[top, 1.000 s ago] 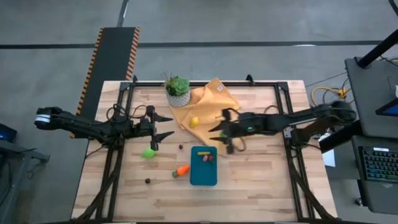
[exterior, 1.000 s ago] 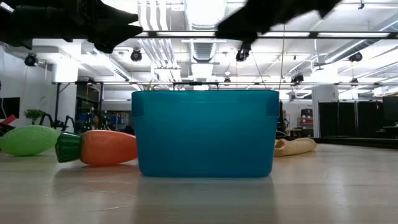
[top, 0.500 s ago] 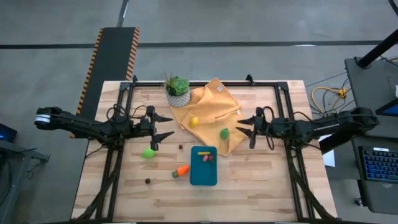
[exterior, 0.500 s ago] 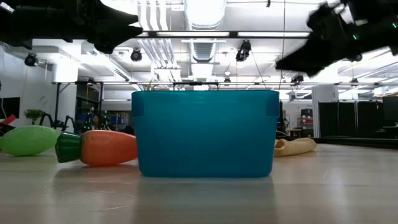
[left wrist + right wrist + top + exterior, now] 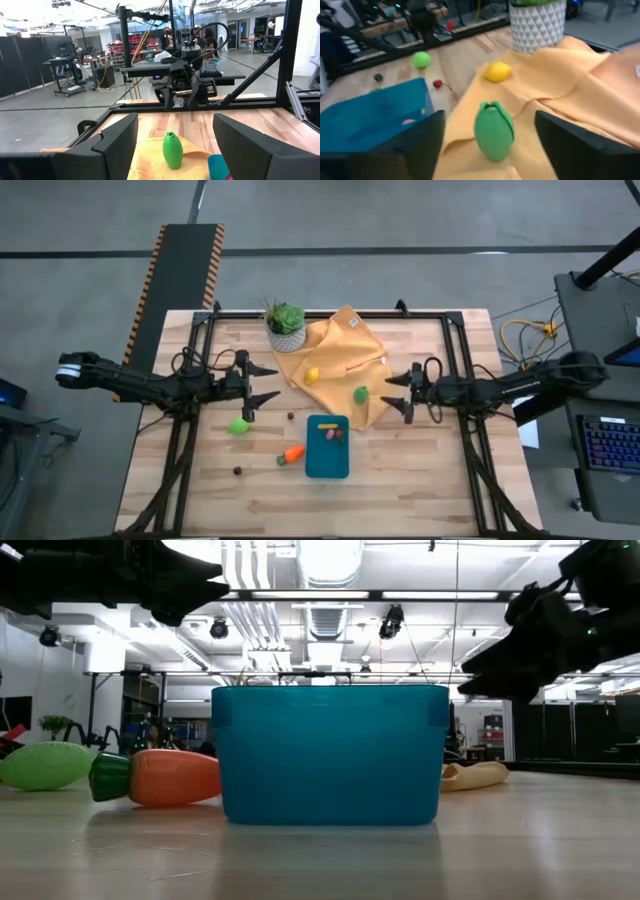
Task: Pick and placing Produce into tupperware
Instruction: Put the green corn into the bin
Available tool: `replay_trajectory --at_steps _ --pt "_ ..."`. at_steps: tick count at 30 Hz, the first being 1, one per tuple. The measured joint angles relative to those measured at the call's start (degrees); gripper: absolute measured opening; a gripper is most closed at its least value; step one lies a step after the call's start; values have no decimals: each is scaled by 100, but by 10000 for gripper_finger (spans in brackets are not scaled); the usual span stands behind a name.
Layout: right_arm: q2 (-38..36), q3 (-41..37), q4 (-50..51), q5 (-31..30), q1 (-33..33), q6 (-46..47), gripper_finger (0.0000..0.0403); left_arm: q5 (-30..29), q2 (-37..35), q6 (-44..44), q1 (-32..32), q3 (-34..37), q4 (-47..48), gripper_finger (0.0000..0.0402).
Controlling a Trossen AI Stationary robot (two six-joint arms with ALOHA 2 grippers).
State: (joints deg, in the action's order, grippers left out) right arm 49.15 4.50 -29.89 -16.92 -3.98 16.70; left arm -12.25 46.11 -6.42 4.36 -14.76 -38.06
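1. The right pincer [image 5: 388, 391] hangs spread and empty near the surface's right edge, just beside the mustard cloth [image 5: 340, 350].
2. A green produce piece [image 5: 360, 394] stands on that cloth.
3. The teal tupperware [image 5: 327, 450] sits toward the front edge, an orange piece [image 5: 292, 453] beside it.
4. The left pincer [image 5: 268, 382] waits spread near the left edge.

Showing: one teal container [image 5: 327, 447], one potted plant [image 5: 286, 325], one yellow cloth [image 5: 340, 350], and perhaps eight produce pieces [image 5: 360, 394].
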Motion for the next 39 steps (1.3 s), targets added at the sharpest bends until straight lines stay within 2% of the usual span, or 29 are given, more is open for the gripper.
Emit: replay_trajectory --at_steps 3,6,27,33,39 --pt "410 106 2 -152 4 -16 353 0 0 0 0 0 0 245" --pt "894 251 2 -224 2 -148 371 0 0 0 0 0 0 245" --pt "4155 1644 -397 -462 86 -661 374 0 0 0 -1 -4 -4 245" --pt "4648 1954 -442 -431 105 -648 374 0 0 0 0 -7 -4 245" --pt "4710 2002 -472 -423 150 -665 374 -2 0 0 0 -7 -2 245"
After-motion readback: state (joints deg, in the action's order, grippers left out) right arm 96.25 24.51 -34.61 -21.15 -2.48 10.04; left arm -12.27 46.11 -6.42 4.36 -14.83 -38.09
